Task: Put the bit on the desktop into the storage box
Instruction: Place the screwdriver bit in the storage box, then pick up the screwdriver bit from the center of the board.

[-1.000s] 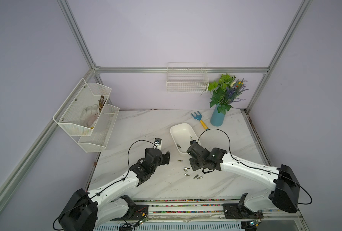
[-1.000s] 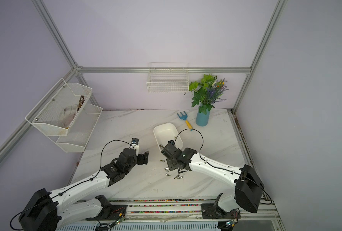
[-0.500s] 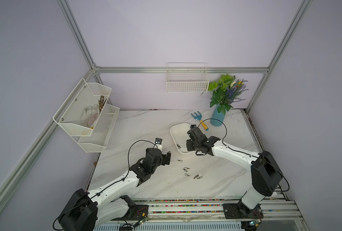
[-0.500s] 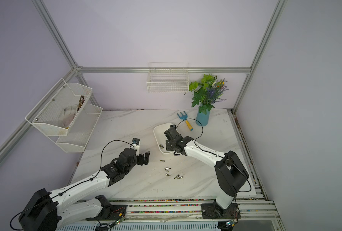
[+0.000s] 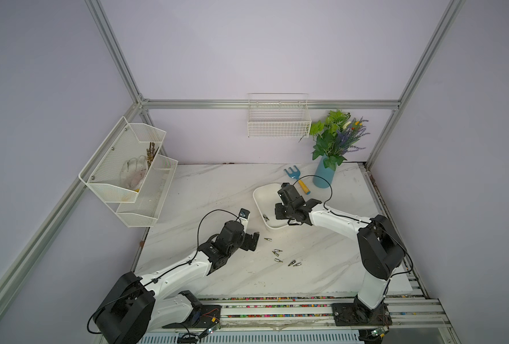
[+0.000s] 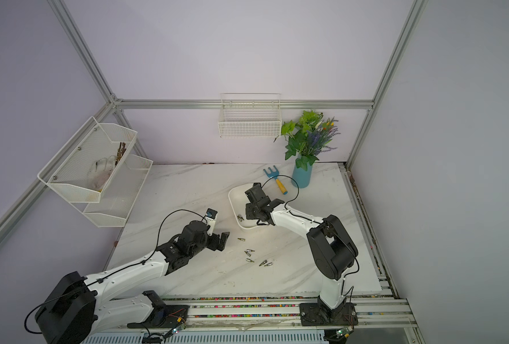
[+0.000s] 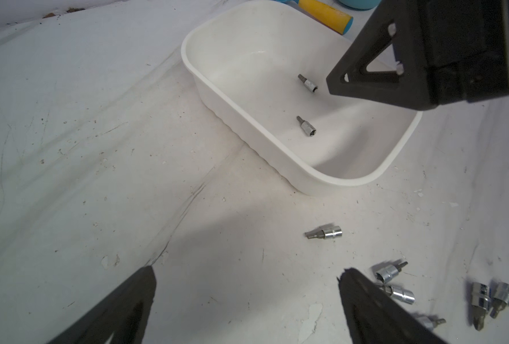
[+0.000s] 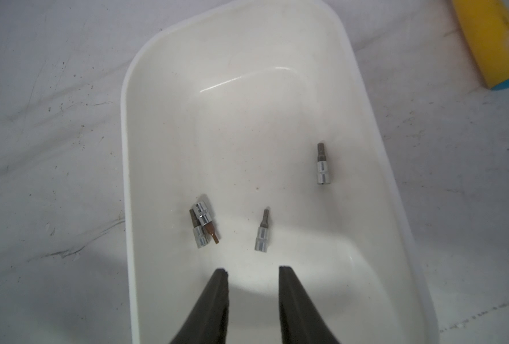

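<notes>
right gripper (image 8: 253,269): hovering over the near end of the storage box (image 5: 255,202), jaws standing partly apart, gripping nothing
left gripper (image 5: 254,241): hanging well above the desktop (image 5: 217,193), jaws spread wide, carrying nothing
boxed bits: four are lying flat on the box floor: a touching pair (image 8: 202,227), a single (image 8: 262,235) just ahead of the right fingertips, another single (image 8: 322,168) farther along
loose bits: six are lying on the desktop in front of the box: a lone bit (image 5: 267,239) and a cluster of five (image 5: 278,260) a little nearer the robot
key relation: the lone bit is sitting just beside the left gripper, between it and the box's front wall
long axis: the lone bit is lying flat and pointing roughly side to side across the table; in the left wrist view it is running along the line between the two fingers, not across it
nearer arm: left, since the right gripper is sitting over the box, apart from every loose bit
next move, my guess: the left wrist is probably needing a turn before pinching the barrel
</notes>
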Available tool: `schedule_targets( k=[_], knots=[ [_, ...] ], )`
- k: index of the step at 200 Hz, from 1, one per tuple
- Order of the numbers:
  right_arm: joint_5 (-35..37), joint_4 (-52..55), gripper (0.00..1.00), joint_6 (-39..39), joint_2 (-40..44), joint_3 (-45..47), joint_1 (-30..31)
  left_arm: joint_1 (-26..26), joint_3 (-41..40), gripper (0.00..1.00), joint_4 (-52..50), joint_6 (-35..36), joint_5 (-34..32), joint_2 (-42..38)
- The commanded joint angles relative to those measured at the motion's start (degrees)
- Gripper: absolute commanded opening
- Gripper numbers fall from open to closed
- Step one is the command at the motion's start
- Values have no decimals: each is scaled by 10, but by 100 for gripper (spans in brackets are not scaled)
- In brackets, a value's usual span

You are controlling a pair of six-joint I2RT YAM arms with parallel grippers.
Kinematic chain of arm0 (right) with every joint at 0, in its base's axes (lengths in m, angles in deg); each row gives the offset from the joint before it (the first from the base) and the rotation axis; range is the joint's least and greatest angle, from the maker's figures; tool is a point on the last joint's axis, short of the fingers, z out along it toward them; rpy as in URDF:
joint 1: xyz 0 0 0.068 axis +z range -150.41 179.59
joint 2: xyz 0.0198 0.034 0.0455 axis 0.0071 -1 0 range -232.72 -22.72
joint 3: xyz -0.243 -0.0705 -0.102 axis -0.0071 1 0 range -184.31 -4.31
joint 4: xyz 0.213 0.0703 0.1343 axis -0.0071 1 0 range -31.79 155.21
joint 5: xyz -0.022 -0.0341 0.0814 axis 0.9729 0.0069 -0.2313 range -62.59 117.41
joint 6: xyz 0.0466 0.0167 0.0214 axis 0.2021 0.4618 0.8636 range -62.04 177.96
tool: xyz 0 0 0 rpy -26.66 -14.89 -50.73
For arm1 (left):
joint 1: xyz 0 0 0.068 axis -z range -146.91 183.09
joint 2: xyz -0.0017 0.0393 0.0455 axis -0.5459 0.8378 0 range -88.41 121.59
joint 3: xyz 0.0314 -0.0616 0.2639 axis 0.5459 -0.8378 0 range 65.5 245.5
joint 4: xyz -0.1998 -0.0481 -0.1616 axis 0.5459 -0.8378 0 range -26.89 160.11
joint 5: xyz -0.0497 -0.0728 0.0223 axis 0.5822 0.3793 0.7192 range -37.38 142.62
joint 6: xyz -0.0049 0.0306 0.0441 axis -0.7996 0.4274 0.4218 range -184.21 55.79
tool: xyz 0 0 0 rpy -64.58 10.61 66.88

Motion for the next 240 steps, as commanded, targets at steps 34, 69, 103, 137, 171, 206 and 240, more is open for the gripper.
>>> schedule_targets(
  k=[34,69,103,137,171,206,240],
  knots=[
    [15,-10,41,-27,158,101,-10,7,43,100,27,55,116,16],
    [69,-35,47,-40,263,199,-11,40,76,100,-4,64,151,43],
    [123,-95,59,-37,360,309,-11,84,123,100,-57,55,176,81],
    [189,-130,100,-17,440,389,-13,109,155,100,-95,20,211,113],
    [247,-131,100,-6,504,416,-13,132,196,100,-146,-3,237,166],
    [299,-135,100,8,570,448,-14,149,230,93,-191,2,232,214],
    [312,-160,100,8,633,483,-14,155,238,85,-200,10,231,237]
  ],
)
